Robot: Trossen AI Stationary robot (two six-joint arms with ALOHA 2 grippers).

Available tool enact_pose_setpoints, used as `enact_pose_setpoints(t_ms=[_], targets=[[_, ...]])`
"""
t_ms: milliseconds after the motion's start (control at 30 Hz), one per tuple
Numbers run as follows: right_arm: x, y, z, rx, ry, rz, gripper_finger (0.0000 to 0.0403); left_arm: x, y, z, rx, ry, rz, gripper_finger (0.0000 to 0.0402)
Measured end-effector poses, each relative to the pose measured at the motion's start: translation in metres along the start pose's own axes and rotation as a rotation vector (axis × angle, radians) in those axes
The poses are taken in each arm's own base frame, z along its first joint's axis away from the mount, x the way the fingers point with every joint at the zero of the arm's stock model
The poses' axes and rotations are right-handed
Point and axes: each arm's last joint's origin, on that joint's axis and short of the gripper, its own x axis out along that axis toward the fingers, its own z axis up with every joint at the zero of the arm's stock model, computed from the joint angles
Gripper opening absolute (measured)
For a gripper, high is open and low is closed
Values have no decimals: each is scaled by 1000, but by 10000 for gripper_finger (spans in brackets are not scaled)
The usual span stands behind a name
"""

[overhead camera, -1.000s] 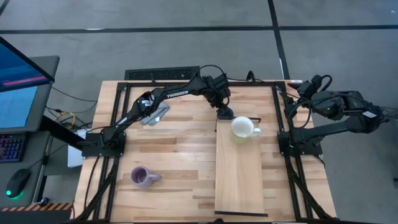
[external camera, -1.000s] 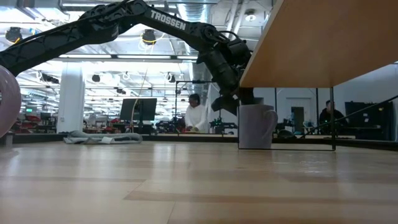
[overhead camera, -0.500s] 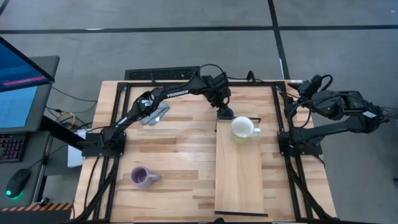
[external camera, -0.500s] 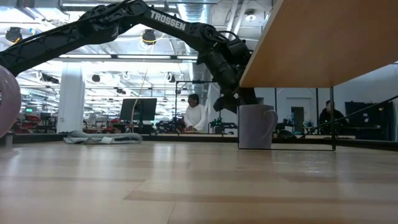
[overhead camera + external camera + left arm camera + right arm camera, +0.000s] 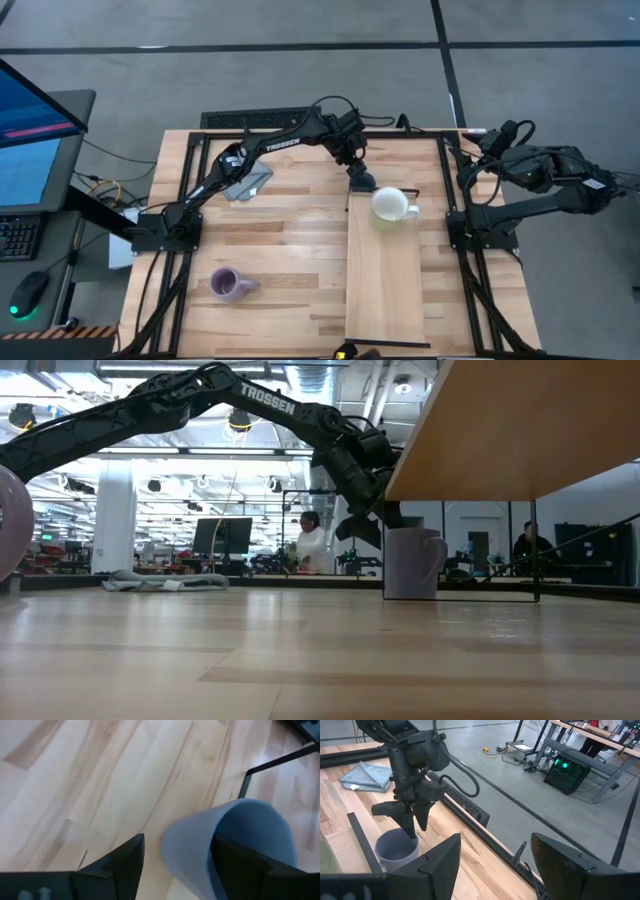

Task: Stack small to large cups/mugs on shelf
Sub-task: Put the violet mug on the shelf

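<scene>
The slate-blue mug [image 5: 250, 835] stands upright on the table at the far left corner of the shelf [image 5: 385, 275], beside its thin dark frame [image 5: 360, 840]. My left gripper [image 5: 179, 840] hovers over it, open and slanting down. One finger is above the mug's inside and the other is outside its wall. The cream-white mug [image 5: 392, 205] stands on the shelf's far end. Near the table's front left, the lavender mug [image 5: 232, 285] stands upright. My right gripper [image 5: 502, 870] waits open, raised off the table's right edge. My left gripper straddles the blue mug's wall [image 5: 185, 850] at the rim, coming from above at a slant. The outer finger [image 5: 127, 862] stands clear of the wall. Whether the inner finger [image 5: 240, 865] touches the mug I cannot tell.
A grey folded cloth [image 5: 248, 183] lies at the table's far left, under the left arm. Most of the shelf plank nearer than the white mug is bare wood. A person [image 5: 312, 545] sits in the room beyond the table.
My left gripper has drifted a little toward the table's far edge above the blue mug and stays open. The mug has not moved.
</scene>
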Motion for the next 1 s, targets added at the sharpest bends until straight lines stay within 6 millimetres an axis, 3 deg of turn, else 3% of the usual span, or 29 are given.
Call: enact_pose_setpoints(t_ms=[1000], targets=[[0, 0, 2, 13, -12, 3, 265, 0, 1, -1, -23, 4, 32, 215]])
